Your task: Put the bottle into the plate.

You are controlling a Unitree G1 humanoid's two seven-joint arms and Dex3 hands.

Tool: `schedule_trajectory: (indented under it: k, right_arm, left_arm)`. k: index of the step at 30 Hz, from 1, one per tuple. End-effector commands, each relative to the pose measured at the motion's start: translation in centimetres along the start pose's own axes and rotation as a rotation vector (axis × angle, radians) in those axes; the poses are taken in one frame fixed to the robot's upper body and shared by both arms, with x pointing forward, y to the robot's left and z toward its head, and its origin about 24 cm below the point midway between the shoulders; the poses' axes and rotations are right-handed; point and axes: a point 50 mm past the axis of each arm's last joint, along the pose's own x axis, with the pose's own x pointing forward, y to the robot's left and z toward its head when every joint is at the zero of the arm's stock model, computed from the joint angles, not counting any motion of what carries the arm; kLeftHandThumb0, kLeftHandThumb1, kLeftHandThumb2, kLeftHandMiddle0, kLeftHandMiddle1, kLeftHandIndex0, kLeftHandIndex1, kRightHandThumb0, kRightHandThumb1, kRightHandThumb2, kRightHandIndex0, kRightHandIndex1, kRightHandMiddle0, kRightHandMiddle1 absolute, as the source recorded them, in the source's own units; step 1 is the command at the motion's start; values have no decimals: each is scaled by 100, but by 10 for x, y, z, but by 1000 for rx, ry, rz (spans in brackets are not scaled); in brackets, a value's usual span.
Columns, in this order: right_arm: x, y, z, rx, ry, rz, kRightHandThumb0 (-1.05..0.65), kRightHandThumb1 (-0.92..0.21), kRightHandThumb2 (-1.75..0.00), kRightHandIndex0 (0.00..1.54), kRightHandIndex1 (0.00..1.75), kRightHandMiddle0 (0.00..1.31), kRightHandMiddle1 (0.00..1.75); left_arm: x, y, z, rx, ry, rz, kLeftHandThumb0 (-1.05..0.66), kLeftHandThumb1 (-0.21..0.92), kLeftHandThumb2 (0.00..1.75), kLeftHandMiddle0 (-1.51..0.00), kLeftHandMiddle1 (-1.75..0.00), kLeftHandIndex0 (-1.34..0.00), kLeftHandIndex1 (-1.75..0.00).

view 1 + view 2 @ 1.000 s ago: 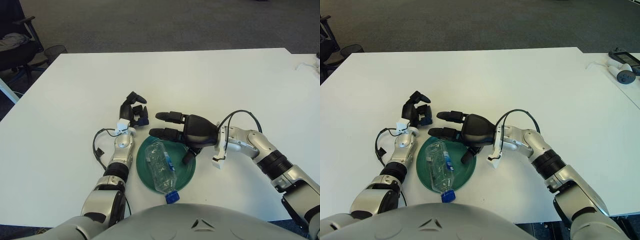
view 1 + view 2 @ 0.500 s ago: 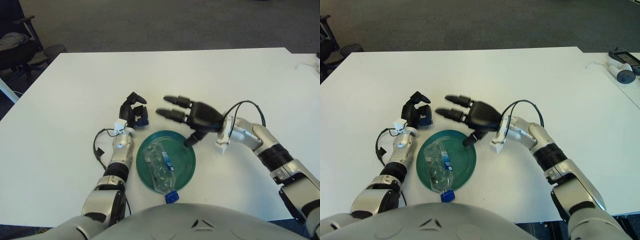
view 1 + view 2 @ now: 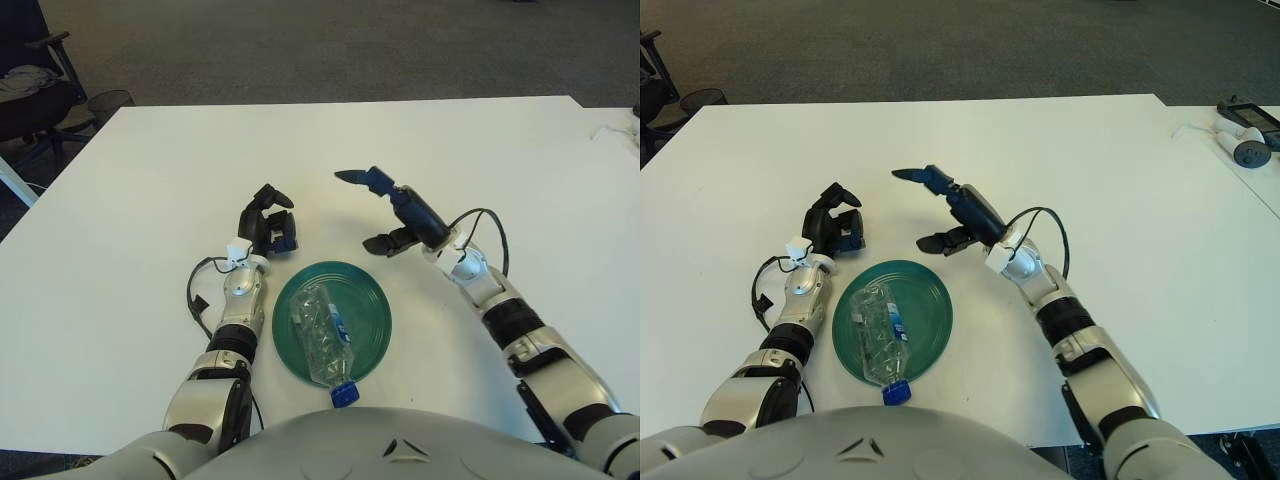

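Observation:
A clear plastic bottle [image 3: 322, 340] with a blue cap lies on its side in the green plate [image 3: 372, 311], its cap end hanging over the plate's near rim. My right hand [image 3: 382, 208] is raised above the table just behind and right of the plate, fingers spread and holding nothing. My left hand [image 3: 268, 229] rests on the table just left of and behind the plate, fingers curled and holding nothing.
The white table [image 3: 150, 170] stretches out behind and to both sides. A black office chair [image 3: 30, 90] and a wire basket stand beyond the far left corner. White devices [image 3: 1245, 135] lie on a neighbouring table at far right.
My right hand has lifted off the plate, moved forward and to the right, and turned on edge with its fingers spread. The bottle stays lying in the plate. The left hand has not moved.

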Motion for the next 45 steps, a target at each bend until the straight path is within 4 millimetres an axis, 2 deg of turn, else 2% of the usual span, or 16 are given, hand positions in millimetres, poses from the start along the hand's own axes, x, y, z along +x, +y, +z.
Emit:
schedule_trajectory:
  k: [1,5,7,9,11,14,19,22,31,36,40,45]
  right_arm:
    - [-3,-9,-4,31,6,-67,-54,-79,-57,45,86,21,114]
    - [-7,-10,-8,91,31,-85,-50,-70,-71,46,103,28,121]
    - [-10,-10,-11,140,43,-89,-41,-82,-51,45,117,34,142]
    - [-11,-10,-12,185,47,-90,-39,-86,-43,44,125,37,147]
    - [-11,-10,-13,232,50,-89,-20,-84,-46,45,135,38,147]
    - [-13,-9,-17,306,61,-96,-6,-69,-69,46,148,41,150]
    - [-22,-3,-24,394,102,-143,-2,-58,-88,48,157,42,155]
    - [-36,9,-32,494,160,-171,-1,-53,-95,52,159,42,155]
    - [-52,27,-33,626,230,-199,0,-48,-100,61,156,40,155]
    - [-69,40,-41,587,327,-240,0,-43,-107,64,156,42,158]
    - [-83,50,-47,535,418,-275,0,-44,-106,61,157,43,158]
    - [-88,56,-53,416,531,-369,0,-46,-103,58,154,46,159]
  left_arm:
    - [-27,6,-26,-14,115,53,-54,17,150,-128,-175,-74,-175]
    - [-27,7,-26,-5,121,63,-55,15,152,-128,-175,-75,-175]
    - [-27,7,-27,5,129,69,-55,14,154,-128,-175,-76,-175]
    - [-27,8,-27,13,135,72,-56,13,154,-128,-175,-77,-175]
    - [-27,8,-28,17,138,73,-56,13,155,-128,-175,-77,-175]
    - [-27,8,-28,20,141,74,-56,12,155,-128,-175,-77,-175]
    - [-28,9,-27,17,135,67,-56,12,156,-128,-175,-78,-175]
    - [-29,10,-27,12,131,59,-56,12,156,-128,-175,-78,-175]
    - [-31,15,-26,15,124,52,-56,13,155,-127,-175,-77,-175]
    - [-33,18,-26,22,126,47,-55,13,154,-127,-175,-76,-175]
    - [-34,20,-25,31,127,49,-55,14,154,-127,-175,-76,-175]
    - [-35,21,-24,31,126,57,-55,15,152,-128,-175,-75,-175]
